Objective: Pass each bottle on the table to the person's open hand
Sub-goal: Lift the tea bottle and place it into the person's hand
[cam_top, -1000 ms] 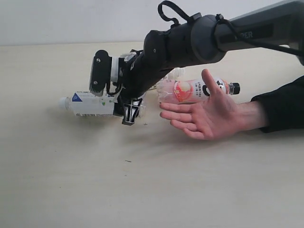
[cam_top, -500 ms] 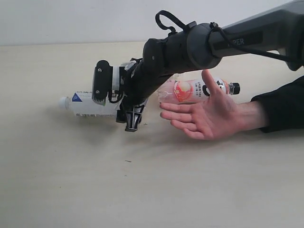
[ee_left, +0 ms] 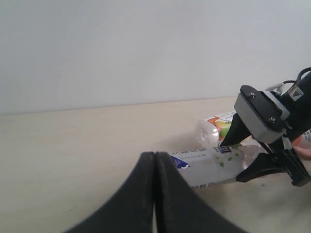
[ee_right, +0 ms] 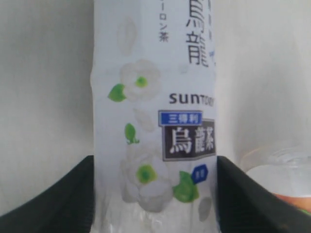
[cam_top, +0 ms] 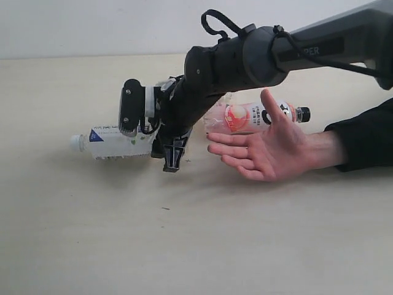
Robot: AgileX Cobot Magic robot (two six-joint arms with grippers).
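Nearest the exterior camera, bare desk (cam_top: 184, 246), pale beige with a few dark specks.

Next back, left of centre: my right tool (cam_top: 167, 146) is down at desk level and pointing down. The white-blue bottle (cam_top: 113, 140) lies on its side between the fingers, with its white cap (cam_top: 76, 142) pointing away to the left and a little low. The right wrist view shows a black finger hard against each side of the label, so the tool is clamped on the bottle's body. Whether the bottle is clear of the desk, I cannot tell.

Just right of that tool: the person's open hand (cam_top: 270, 150), palm up, fingers toward the tool, close to it but not touching. A dark sleeve (cam_top: 362, 138) runs off the right edge.

Behind the hand: the pink-peach bottle (cam_top: 245, 117) lies on its side, black cap (cam_top: 303, 114) to the right, partly hidden by the thumb.

Left wrist view: my left tool (ee_left: 154, 158) has its fingers pressed together, holding nothing. Beyond the white-blue bottle, the orange-green bottle (ee_left: 216, 127) lies on the desk, partly hidden by the right tool.

Farthest back: a plain pale wall (cam_top: 92, 27).
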